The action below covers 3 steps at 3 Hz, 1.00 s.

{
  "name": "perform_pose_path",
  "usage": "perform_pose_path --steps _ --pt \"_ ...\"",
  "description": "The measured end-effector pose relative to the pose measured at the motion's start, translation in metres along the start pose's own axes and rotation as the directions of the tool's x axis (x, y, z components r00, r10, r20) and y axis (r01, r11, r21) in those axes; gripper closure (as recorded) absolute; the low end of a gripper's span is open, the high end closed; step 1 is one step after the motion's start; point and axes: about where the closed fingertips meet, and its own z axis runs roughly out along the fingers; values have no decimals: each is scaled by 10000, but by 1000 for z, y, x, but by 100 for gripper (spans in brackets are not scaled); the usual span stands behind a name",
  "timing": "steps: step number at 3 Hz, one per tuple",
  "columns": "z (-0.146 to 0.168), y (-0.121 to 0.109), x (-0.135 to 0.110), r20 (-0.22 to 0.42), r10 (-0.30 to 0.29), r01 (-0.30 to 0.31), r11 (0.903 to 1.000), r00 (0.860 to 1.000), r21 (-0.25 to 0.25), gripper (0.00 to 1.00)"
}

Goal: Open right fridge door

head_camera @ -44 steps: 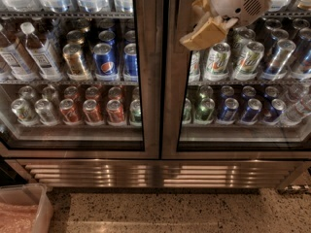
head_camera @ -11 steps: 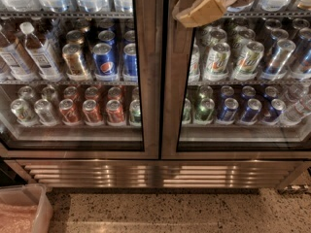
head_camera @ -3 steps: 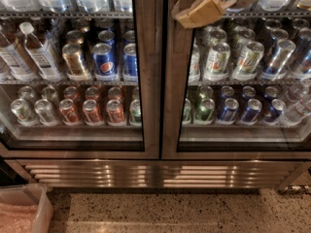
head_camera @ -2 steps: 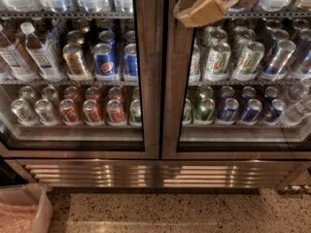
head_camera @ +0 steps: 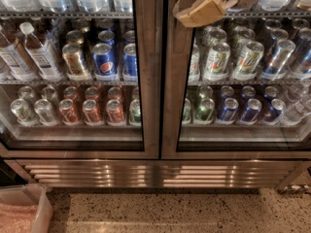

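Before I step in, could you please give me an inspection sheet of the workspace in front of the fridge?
Surface: speckled floor below the fridge.
Job's things: right fridge door, shut and level with the left door; green-and-white and blue cans show behind its glass.
Clutter: plastic bin on the floor at lower left.
Grippers: tool at the top, in front of the right fridge door's inner frame edge; contact cannot be told.
Cables: nothing seen.
Surroundings: left door shut; steel grille beneath both doors.
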Motion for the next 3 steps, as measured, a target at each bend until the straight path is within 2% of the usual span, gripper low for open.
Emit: perform_pose_path --steps 3 --pt "-1 -1 1 -144 6 2 9982 9999 605 100"
